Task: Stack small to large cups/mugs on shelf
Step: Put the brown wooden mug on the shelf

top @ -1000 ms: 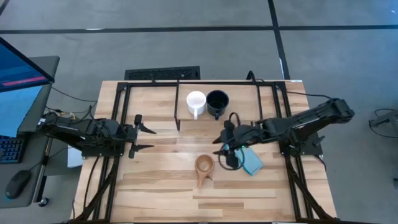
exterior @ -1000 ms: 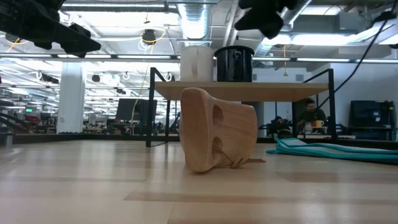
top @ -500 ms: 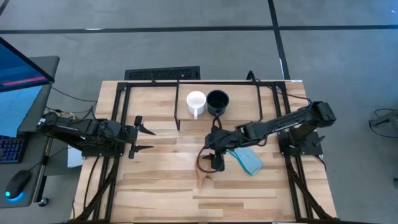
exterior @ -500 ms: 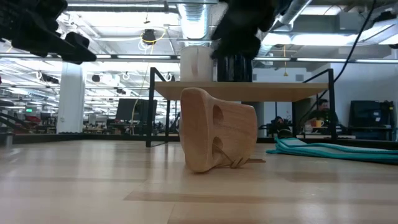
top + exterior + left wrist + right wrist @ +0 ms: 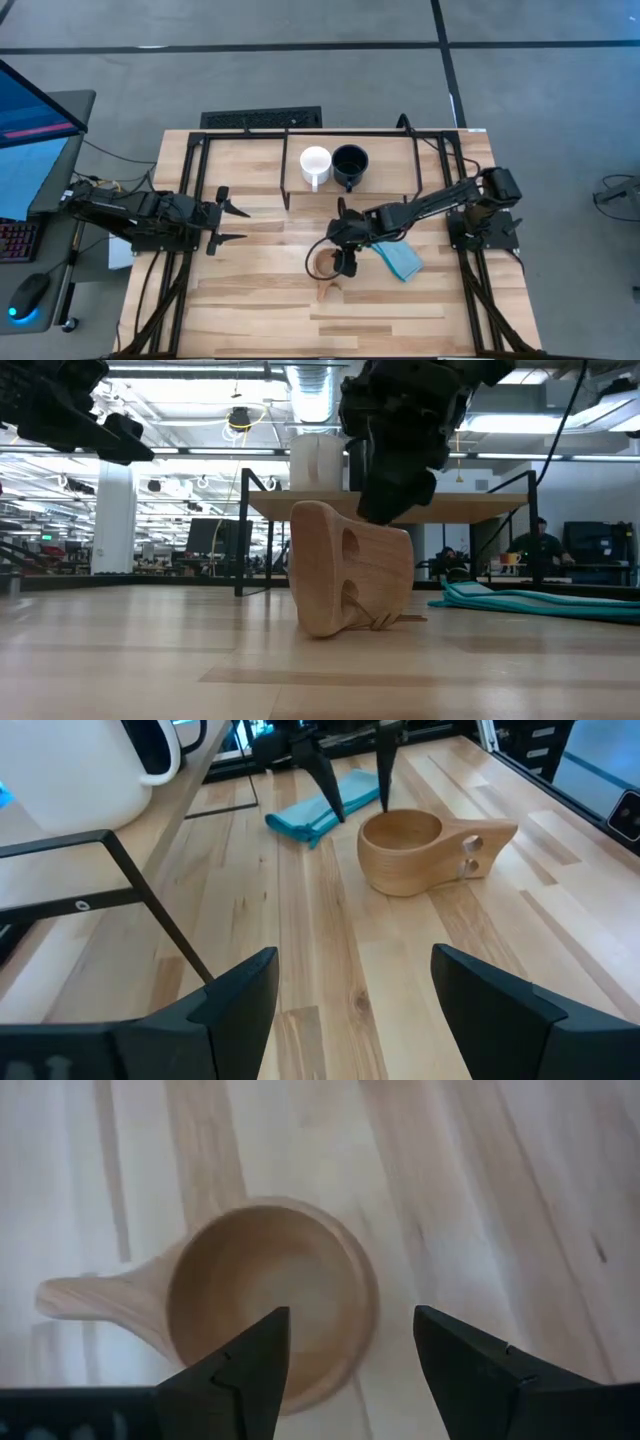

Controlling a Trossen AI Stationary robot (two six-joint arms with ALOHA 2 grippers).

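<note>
The tan-brown wooden mug (image 5: 325,266) stands upright on the tabletop, mouth up, with its handle (image 5: 85,1295) toward the near edge. It also shows in the left wrist view (image 5: 405,850). My right gripper (image 5: 340,258) is open and hangs just above the mug's rim with its fingers pointing down, one over the mouth and one outside the wall (image 5: 350,1350). I see no touch. The white mug (image 5: 315,163) and the black mug (image 5: 349,163) stand side by side on the shelf's wood board (image 5: 400,505). My left gripper (image 5: 232,222) is open and empty at the table's left.
A light blue cloth (image 5: 398,258) lies on the table just right of the wooden mug, under my right arm. The shelf's black bars (image 5: 285,180) stand at the far middle of the table. Black frame rails run along both sides of the table.
My right gripper has gone toward the table's left edge, from over the blue cloth to over the tan mug, and has come down close to its rim. The mug has stayed in place.
</note>
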